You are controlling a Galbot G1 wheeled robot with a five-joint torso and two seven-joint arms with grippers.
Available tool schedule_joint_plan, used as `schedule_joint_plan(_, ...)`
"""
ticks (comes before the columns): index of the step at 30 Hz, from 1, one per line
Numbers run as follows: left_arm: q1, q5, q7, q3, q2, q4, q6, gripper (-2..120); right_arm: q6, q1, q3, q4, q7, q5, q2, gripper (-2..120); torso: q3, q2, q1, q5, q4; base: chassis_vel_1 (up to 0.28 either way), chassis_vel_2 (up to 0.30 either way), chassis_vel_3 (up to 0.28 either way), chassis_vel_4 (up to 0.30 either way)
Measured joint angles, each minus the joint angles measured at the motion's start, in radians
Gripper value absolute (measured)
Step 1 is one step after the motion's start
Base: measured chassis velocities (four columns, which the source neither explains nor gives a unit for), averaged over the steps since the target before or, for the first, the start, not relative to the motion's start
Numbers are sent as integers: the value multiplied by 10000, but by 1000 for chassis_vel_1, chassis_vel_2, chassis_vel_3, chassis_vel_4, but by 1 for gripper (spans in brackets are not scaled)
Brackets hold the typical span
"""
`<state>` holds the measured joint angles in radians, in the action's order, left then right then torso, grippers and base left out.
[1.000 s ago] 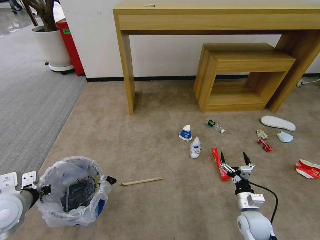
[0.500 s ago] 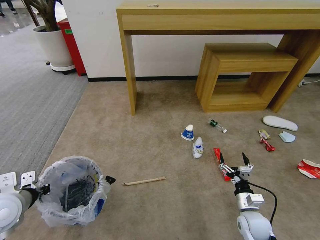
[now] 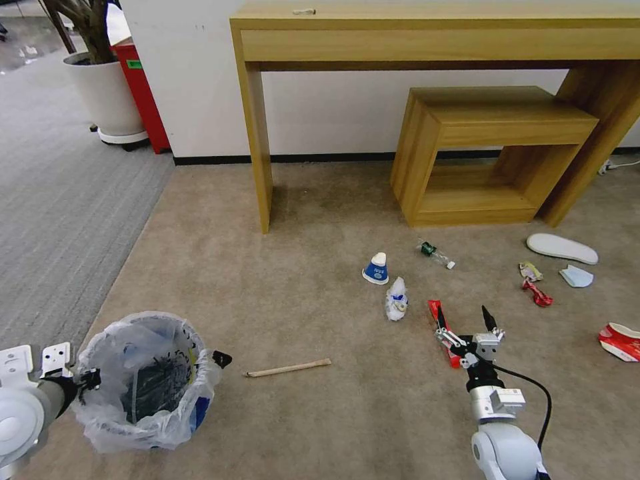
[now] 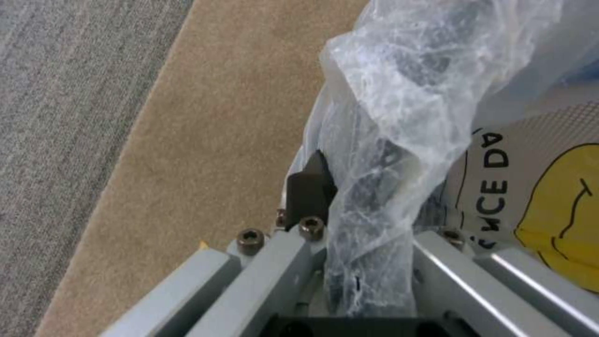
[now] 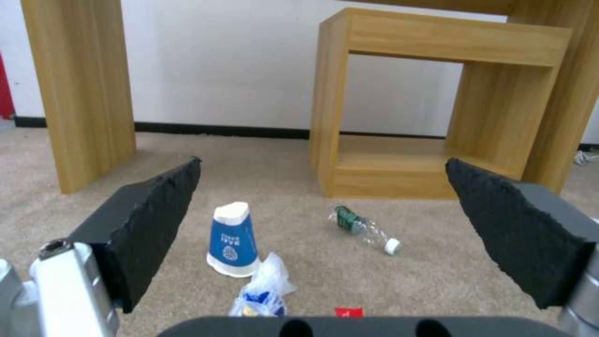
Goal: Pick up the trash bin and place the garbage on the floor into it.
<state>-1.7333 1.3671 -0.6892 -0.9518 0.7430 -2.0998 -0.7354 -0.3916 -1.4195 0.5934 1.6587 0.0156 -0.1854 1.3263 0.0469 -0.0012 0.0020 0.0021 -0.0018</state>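
Note:
The trash bin [image 3: 150, 387], lined with a crinkled clear bag, hangs at the lower left over the beige floor [image 3: 300, 427]. My left gripper [image 3: 89, 381] is shut on its rim, and one dark finger [image 4: 307, 189] presses the bag [image 4: 399, 140]. My right gripper [image 3: 463, 315] is open high above the floor, pointing ahead past the red wrapper strip [image 3: 434, 308], whose tip [image 5: 348, 311] shows below the wide-apart fingers [image 5: 156, 206]. Ahead lie a blue-white cup [image 3: 376, 268] [image 5: 232, 241], a crumpled white wrapper [image 3: 396, 299] and a small bottle [image 3: 435, 254] [image 5: 365, 230].
A thin wooden stick [image 3: 288, 367] lies between the bin and the right arm. To the right are a white slipper [image 3: 561, 248], a blue mask [image 3: 576, 276], candy wrappers [image 3: 537, 293] and a red-white bowl [image 3: 620, 341]. A wooden desk [image 3: 257, 133] and low shelf [image 3: 493, 153] stand ahead.
The view has shifted slightly. My open right gripper has barely moved. The left gripper and the bin have stayed put.

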Motion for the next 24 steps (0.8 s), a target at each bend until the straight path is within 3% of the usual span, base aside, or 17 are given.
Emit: schedule_joint_plan(24, -38, -122, 52, 47, 64, -39, -1, 0, -9, -13, 2, -1, -55, -6, -19, 100, -1, 0, 0, 0, 1, -8, 29, 7, -29)
